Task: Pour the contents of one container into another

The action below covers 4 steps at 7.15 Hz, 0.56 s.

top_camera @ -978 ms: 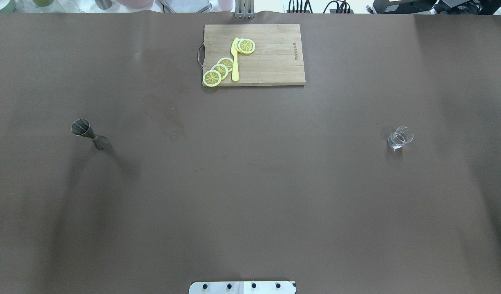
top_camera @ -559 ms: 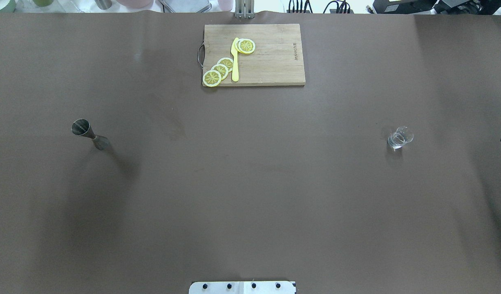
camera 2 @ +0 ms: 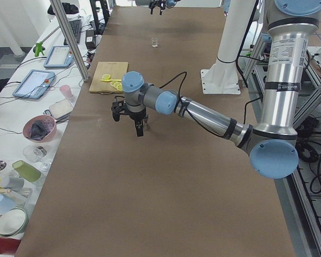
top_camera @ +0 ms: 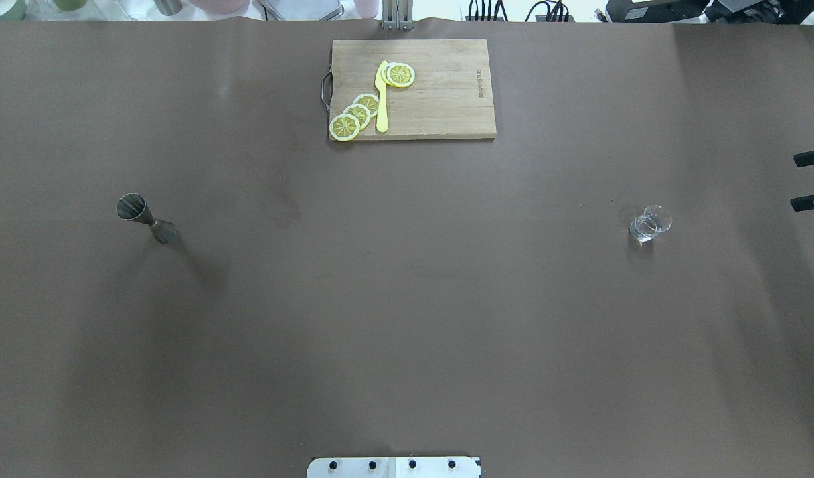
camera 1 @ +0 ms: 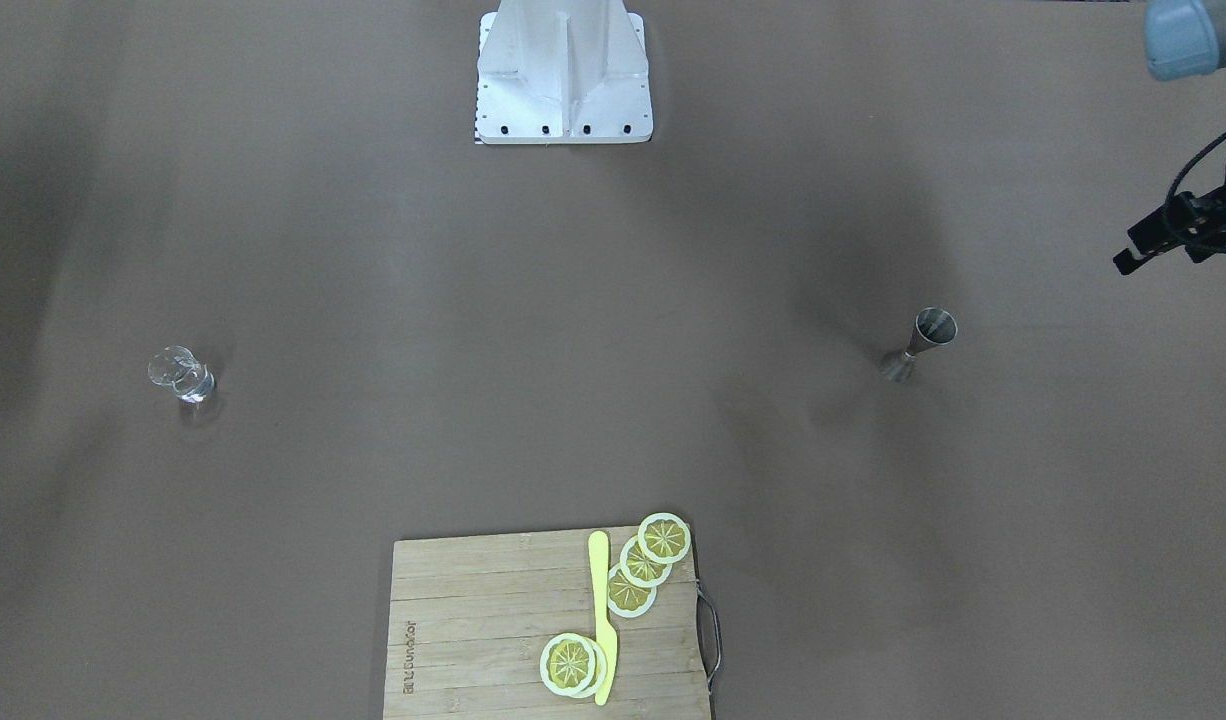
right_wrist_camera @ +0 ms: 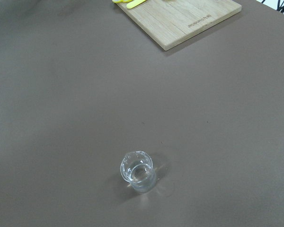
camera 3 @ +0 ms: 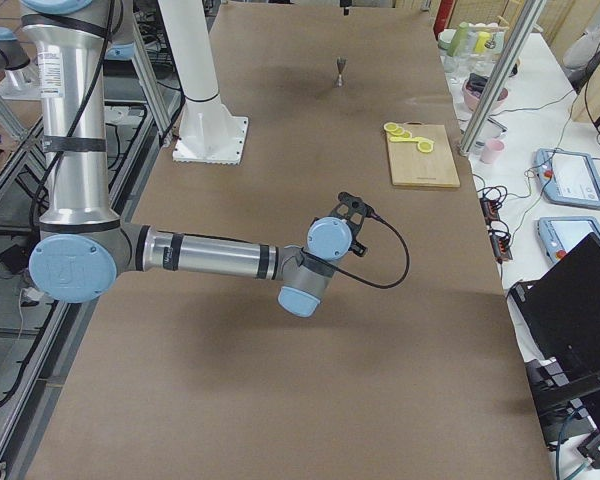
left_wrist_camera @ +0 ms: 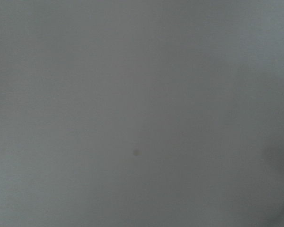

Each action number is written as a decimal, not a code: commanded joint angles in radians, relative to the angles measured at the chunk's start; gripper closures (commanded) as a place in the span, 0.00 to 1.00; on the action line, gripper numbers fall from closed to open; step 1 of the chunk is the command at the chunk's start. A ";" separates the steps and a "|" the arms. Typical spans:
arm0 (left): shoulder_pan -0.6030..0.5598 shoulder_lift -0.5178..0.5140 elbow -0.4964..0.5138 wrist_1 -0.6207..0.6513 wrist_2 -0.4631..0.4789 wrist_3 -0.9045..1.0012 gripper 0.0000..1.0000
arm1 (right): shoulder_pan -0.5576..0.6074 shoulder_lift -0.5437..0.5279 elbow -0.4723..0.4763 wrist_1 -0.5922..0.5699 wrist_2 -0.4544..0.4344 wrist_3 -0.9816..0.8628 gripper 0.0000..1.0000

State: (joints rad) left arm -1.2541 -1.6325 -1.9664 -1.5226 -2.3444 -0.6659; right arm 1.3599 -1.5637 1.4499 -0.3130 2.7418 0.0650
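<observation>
glass [top_camera: 649, 224]: clear, short, rounded, thick base, upright on the matte brown table [top_camera: 407, 299], robot's right side | jigger [top_camera: 145, 218]: grey steel hourglass, upright, well apart on the left | right gripper [top_camera: 811, 180]: spread, empty, further in than before | left gripper [camera 2: 127, 126]: spread, empty, tip newly at overhead edge | glass, jigger unmoved

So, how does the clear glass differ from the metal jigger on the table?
The glass is clear, short and rounded; the jigger is grey metal, taller, hourglass-shaped with a narrow waist. The glass stands on the robot's right side, the jigger on its left. Both stand upright on the table, open end up.
</observation>
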 commanded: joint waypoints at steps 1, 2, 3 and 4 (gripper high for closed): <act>0.107 -0.006 -0.113 -0.013 0.100 -0.114 0.02 | -0.001 0.010 0.001 0.009 0.086 0.015 0.00; 0.169 -0.009 -0.162 -0.018 0.108 -0.244 0.02 | -0.002 0.011 -0.006 0.012 0.088 0.007 0.00; 0.227 -0.010 -0.190 -0.049 0.131 -0.368 0.02 | -0.004 0.016 -0.002 0.012 0.076 0.009 0.00; 0.264 -0.004 -0.210 -0.114 0.196 -0.429 0.02 | -0.008 0.005 0.015 0.012 0.029 0.012 0.00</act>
State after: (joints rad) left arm -1.0447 -1.6401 -2.1453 -1.5772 -2.2066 -0.9930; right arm 1.3556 -1.5523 1.4516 -0.3011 2.8080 0.0747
